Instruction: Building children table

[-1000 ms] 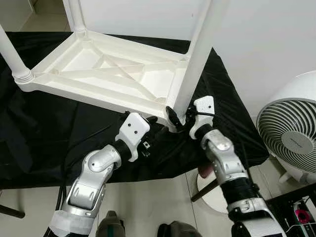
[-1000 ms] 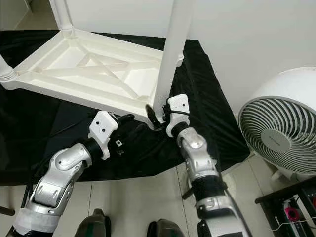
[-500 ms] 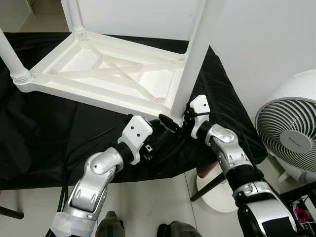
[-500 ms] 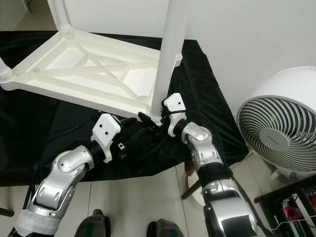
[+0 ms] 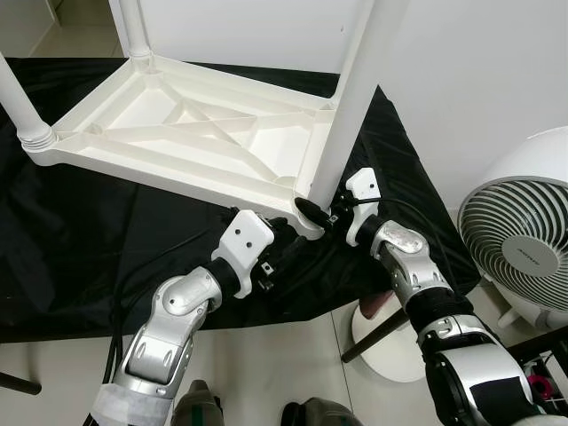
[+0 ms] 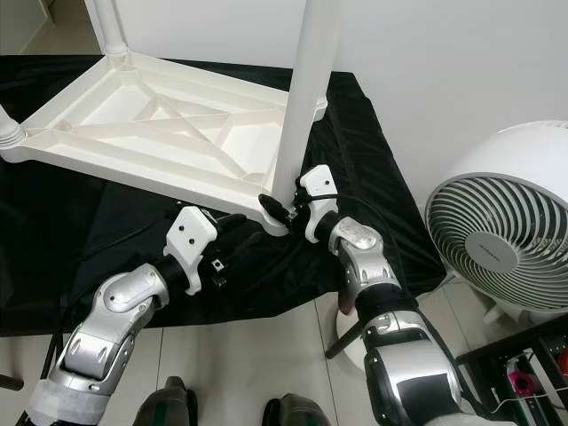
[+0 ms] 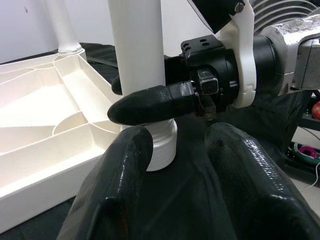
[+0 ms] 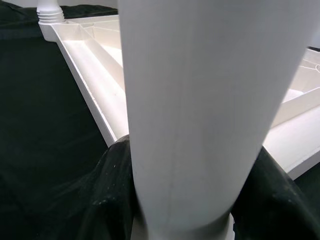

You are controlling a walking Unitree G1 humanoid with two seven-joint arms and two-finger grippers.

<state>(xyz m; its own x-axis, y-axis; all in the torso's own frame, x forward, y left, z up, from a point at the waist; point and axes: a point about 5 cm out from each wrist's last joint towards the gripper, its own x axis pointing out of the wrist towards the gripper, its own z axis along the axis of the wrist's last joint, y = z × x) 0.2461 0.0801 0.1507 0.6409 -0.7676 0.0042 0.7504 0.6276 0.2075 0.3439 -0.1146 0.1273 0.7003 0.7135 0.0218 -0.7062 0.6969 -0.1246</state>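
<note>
My right gripper [image 5: 312, 213] has turned, fingers clamped round the near leg [image 5: 346, 98] where it meets the upturned tabletop [image 5: 169, 133]. Left gripper [image 5: 282, 248] is just beside it, spread and empty, so I reckon that leg's getting screwed in tighter.

home room, tiled floor [image 5: 266, 355], fan [image 5: 524, 248]

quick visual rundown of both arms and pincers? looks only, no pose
Both arms are silver metal with rounded joint housings. The left arm has white wrap near its upper end; the right arm has a black ribbed section. Each wrist carries a white plate with small dark holes, on a black body. The left pincer and right pincer have thick glossy black fingers. A black cable loops at the right wrist.
</note>
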